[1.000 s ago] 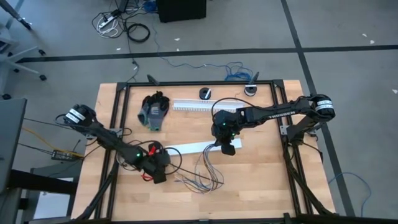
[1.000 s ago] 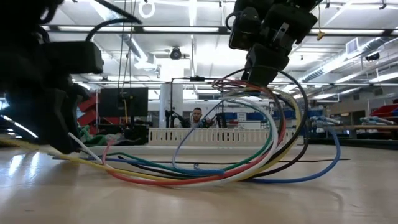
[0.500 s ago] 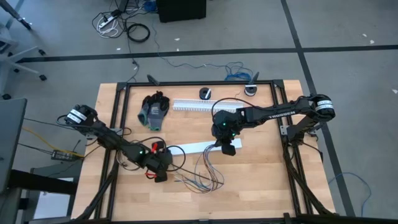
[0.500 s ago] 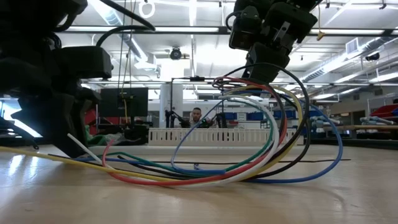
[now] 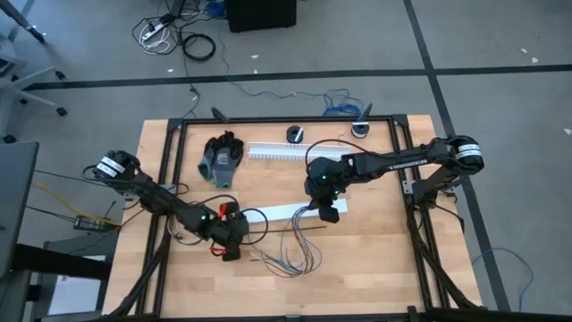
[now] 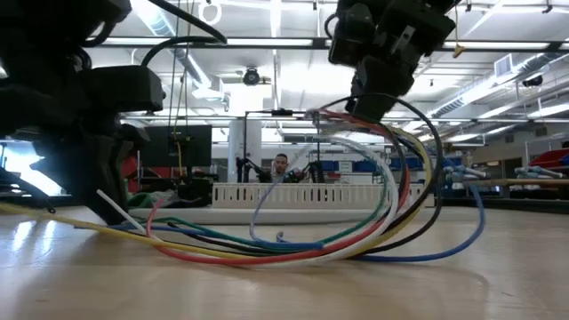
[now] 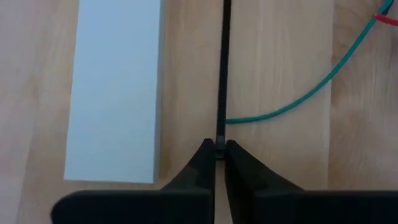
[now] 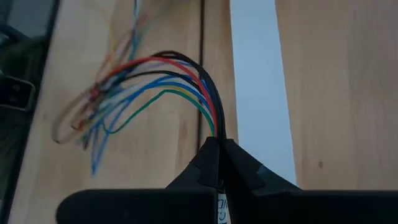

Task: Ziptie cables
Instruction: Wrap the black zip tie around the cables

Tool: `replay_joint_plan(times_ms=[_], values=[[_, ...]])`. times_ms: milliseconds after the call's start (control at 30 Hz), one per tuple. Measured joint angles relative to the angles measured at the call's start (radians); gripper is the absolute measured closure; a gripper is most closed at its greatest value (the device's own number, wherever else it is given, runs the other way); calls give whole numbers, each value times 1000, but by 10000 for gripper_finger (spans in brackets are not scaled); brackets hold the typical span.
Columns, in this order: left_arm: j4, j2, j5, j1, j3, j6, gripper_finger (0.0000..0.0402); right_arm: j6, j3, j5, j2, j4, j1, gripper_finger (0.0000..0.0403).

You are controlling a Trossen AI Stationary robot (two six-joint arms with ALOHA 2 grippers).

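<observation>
The cables here are a loose bundle of thin coloured wires (image 5: 293, 252), looping on the wood table in front of a flat white strip (image 5: 288, 212). My right gripper (image 5: 327, 213) hangs above the strip's right end, shut on the bundle. My left gripper (image 5: 232, 240) is low at the table left of the wires, shut on a thin black zip tie (image 7: 222, 74). The tie lies flat on the wood and runs away from the fingers beside a white piece (image 7: 115, 87). A green wire (image 7: 292, 104) reaches the tie's side. My left gripper pinches the zip tie's near end (image 7: 220, 140) between its two fingertips, coming steeply from above, in line with the tie. The rest of the tie lies straight on the table. My right gripper pinches the gathered wires (image 8: 212, 127) together between its fingertips, slanting down from above. The wires arc out below the fingers (image 6: 391, 151) and their loops and free ends (image 5: 279, 261) rest on the table.
A white slotted duct (image 5: 273, 150) lies toward the far edge, with grey-black gloves (image 5: 221, 159) to its left. Red parts sit on my left gripper. A black frame rail (image 5: 286, 120) borders the table. A person (image 6: 281, 165) shows far behind.
My left gripper has edged slightly toward the table's right side, toward the wires, and rolled a little while staying low at the table. My right gripper and the wire bundle have kept their place.
</observation>
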Motion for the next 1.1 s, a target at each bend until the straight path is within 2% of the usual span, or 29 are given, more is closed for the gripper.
replay_joint_plan(times_ms=[167, 467, 600, 833, 933, 1000, 1100], values=[[65, 1, -17, 65, 0, 86, 400, 37, 0, -75, -50, 84, 5, 403], [177, 1, -11, 184, 0, 287, 401, 78, 5, -115, -76, 168, 110, 403], [171, 1, 4, 217, 0, 314, 401, 78, 26, -156, -79, 198, 152, 403], [173, 1, 10, 255, 0, 310, 401, 79, 70, -145, -51, 268, 212, 403], [176, 1, 13, 260, 2, 313, 401, 40, 162, -156, 19, 289, 211, 403], [196, 1, 18, 264, 2, 318, 401, -3, 290, -230, 94, 279, 181, 403], [211, 1, 29, 266, 2, 319, 401, -52, 535, -409, 227, 267, 148, 403]])
